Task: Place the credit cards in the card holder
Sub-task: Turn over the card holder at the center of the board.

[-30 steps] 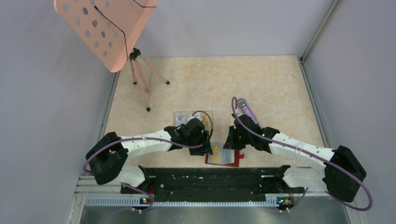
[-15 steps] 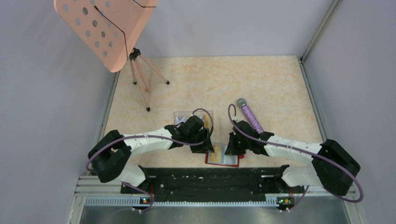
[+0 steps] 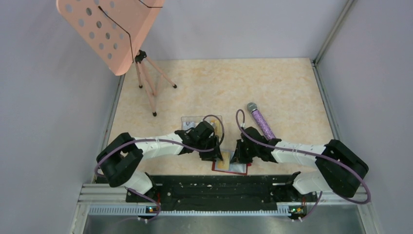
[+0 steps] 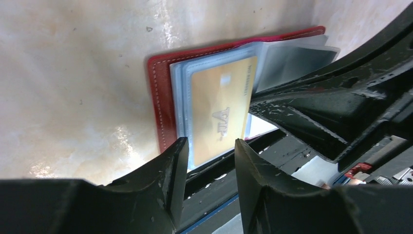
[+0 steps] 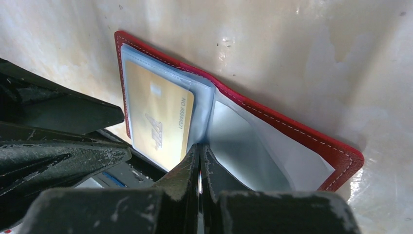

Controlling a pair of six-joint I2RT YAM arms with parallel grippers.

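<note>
Hovering the left gripper (image 4: 210,146), fingers spread with nothing between them, just over the near edge of the open red holder (image 4: 163,92) by the arms' bases, where a gold card (image 4: 221,109) is lying face up on the left-hand clear sleeves. Pressing the right gripper (image 5: 200,147), fingers squeezed together, into the holder's fold. Showing, farther back, pale cards (image 3: 188,126) in a clear tray (image 3: 195,117) just behind the left gripper, a purple microphone (image 3: 259,119) to the right and a pink stand (image 3: 109,29) far left.
</note>
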